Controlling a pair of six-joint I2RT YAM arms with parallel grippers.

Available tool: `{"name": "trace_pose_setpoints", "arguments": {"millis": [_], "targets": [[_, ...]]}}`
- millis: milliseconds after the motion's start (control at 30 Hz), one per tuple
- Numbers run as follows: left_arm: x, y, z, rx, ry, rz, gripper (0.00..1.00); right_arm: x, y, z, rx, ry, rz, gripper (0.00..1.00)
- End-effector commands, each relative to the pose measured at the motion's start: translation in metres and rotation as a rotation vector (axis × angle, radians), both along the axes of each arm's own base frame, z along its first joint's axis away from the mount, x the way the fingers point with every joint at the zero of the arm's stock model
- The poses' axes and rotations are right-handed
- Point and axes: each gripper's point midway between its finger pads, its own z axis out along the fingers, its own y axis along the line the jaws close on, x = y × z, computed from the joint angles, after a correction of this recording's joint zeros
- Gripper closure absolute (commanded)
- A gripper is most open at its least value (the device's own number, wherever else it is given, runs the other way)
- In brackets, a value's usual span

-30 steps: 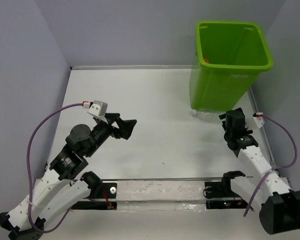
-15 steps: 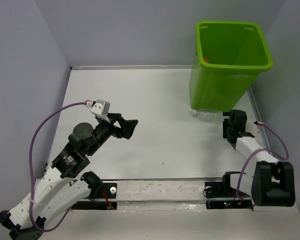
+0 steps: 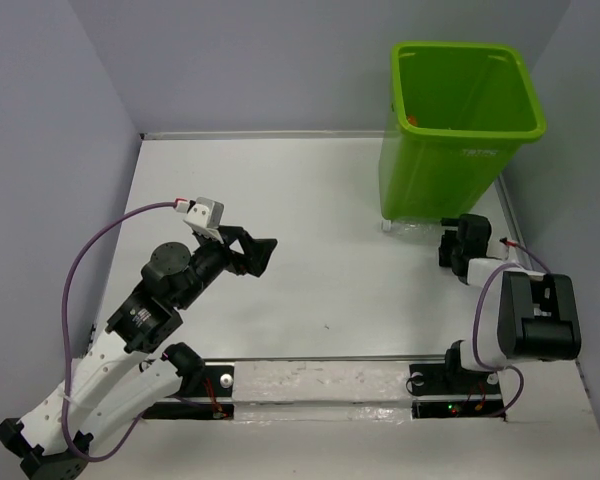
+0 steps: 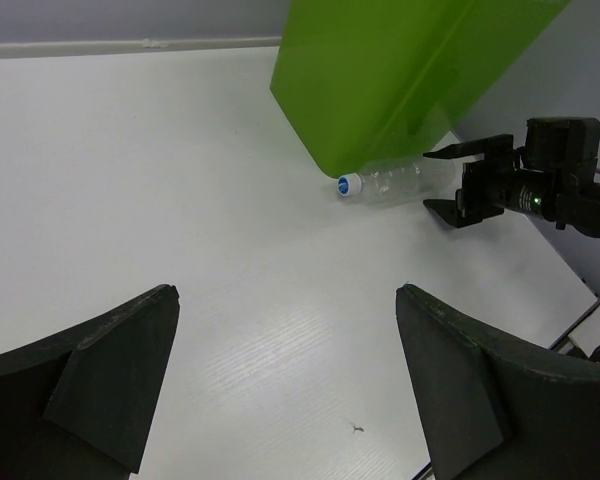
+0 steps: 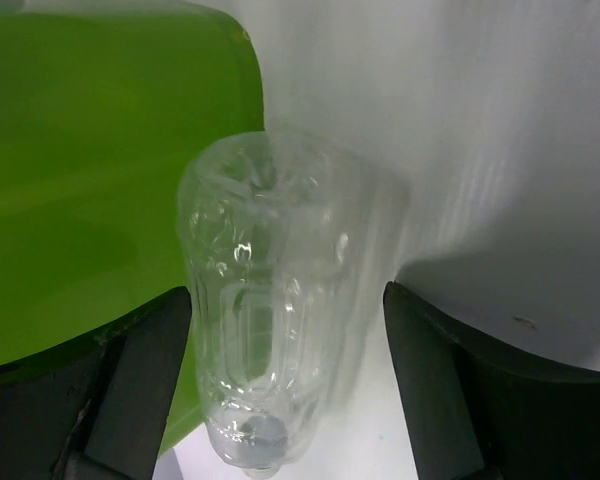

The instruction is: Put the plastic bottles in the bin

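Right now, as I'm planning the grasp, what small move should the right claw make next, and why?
Probably close the right claw: its open fingers flank the clear bottle lying on the table at the bin's base, and nothing is gripped yet.

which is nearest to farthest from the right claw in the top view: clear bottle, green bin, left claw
1. clear bottle, lying just left of the right claw.
2. green bin, standing right behind the bottle.
3. left claw, far across on the left side.
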Motion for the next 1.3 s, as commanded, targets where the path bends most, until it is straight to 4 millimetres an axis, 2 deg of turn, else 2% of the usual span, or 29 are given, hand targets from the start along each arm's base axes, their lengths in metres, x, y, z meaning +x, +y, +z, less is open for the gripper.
{"name": "trace_pose_setpoints", "arguments": {"millis": [0, 67, 200, 233, 300, 333, 400, 433, 467, 533, 567, 667, 700, 800, 833, 900, 933, 967, 1000, 1033, 1067, 1100, 1133, 1200, 1233, 1267], "targets": [[0.004, 0.000, 0.006, -0.001, -0.034, 0.005, 0.01, 0.016, 0.007, 0.000, 0.031, -0.032, 0.041, 0.22], [0.005, 0.001, 0.006, -0.001, -0.034, 0.011, 0.01, 0.018, 0.011, 0.003, 0.023, -0.040, 0.074, 0.44], [0.007, 0.002, 0.005, -0.001, -0.033, 0.020, 0.01, 0.007, 0.008, 0.021, -0.041, -0.089, 0.095, 0.54], [0.006, 0.002, 0.005, 0.001, -0.033, 0.017, 0.01, 0.003, 0.007, 0.027, -0.064, -0.102, 0.099, 0.60], [0.007, 0.002, 0.005, -0.001, -0.032, 0.017, 0.01, -0.008, 0.003, 0.034, -0.129, -0.102, 0.118, 0.64], [0.007, 0.002, 0.005, -0.001, -0.032, 0.016, 0.01, -0.015, 0.004, 0.050, -0.157, -0.142, 0.132, 0.64], [0.008, 0.002, 0.005, 0.001, -0.032, 0.019, 0.01, -0.030, 0.012, 0.051, -0.205, -0.136, 0.215, 0.65], [0.008, 0.002, 0.005, -0.001, -0.032, 0.020, 0.01, -0.034, 0.016, 0.057, -0.238, -0.146, 0.261, 0.66], [0.008, 0.003, 0.005, 0.002, -0.032, 0.025, 0.01, -0.041, 0.029, 0.074, -0.239, -0.202, 0.327, 0.66], [0.009, 0.005, 0.007, -0.001, -0.036, 0.034, 0.01, -0.051, 0.043, 0.090, -0.264, -0.246, 0.428, 0.66], [0.010, 0.007, 0.007, -0.002, -0.039, 0.045, 0.01, -0.060, 0.065, 0.115, -0.245, -0.322, 0.538, 0.66], [0.011, 0.010, 0.009, -0.007, -0.043, 0.059, 0.01, -0.076, 0.099, 0.160, -0.262, -0.444, 0.718, 0.66], [0.013, 0.013, 0.011, -0.011, -0.046, 0.073, 0.01, -0.087, 0.119, 0.195, -0.264, -0.513, 0.804, 0.66], [0.017, 0.021, 0.013, -0.019, -0.053, 0.104, 0.01, -0.106, 0.145, 0.256, -0.323, -0.640, 0.913, 0.66], [0.018, 0.022, 0.013, -0.022, -0.053, 0.108, 0.01, -0.114, 0.148, 0.306, -0.377, -0.739, 0.916, 0.66], [0.018, 0.025, 0.015, -0.028, -0.059, 0.118, 0.01, -0.116, 0.142, 0.353, -0.482, -0.820, 0.888, 0.66], [0.019, 0.028, 0.016, -0.031, -0.065, 0.127, 0.01, -0.115, 0.137, 0.395, -0.555, -0.880, 0.850, 0.66], [0.019, 0.028, 0.017, -0.034, -0.069, 0.127, 0.01, -0.109, 0.128, 0.411, -0.636, -0.877, 0.810, 0.66], [0.019, 0.029, 0.017, -0.035, -0.071, 0.127, 0.01, -0.114, 0.115, 0.457, -0.712, -0.933, 0.718, 0.67], [0.019, 0.029, 0.018, -0.037, -0.072, 0.126, 0.01, -0.093, 0.110, 0.466, -0.775, -0.909, 0.701, 0.67], [0.019, 0.029, 0.016, -0.033, -0.071, 0.125, 0.01, -0.086, 0.104, 0.482, -0.812, -0.916, 0.657, 0.67], [0.019, 0.028, 0.016, -0.033, -0.071, 0.124, 0.01, -0.075, 0.088, 0.496, -0.850, -0.898, 0.564, 0.67], [0.019, 0.028, 0.016, -0.032, -0.071, 0.122, 0.01, -0.052, 0.078, 0.514, -0.921, -0.870, 0.510, 0.68], [0.018, 0.028, 0.017, -0.033, -0.072, 0.119, 0.01, -0.025, 0.047, 0.526, -0.978, -0.775, 0.351, 0.70], [0.018, 0.028, 0.017, -0.034, -0.074, 0.118, 0.01, -0.013, 0.040, 0.531, -1.010, -0.746, 0.318, 0.71], [0.017, 0.027, 0.018, -0.037, -0.074, 0.115, 0.01, 0.014, 0.033, 0.536, -1.078, -0.696, 0.299, 0.71]]}}
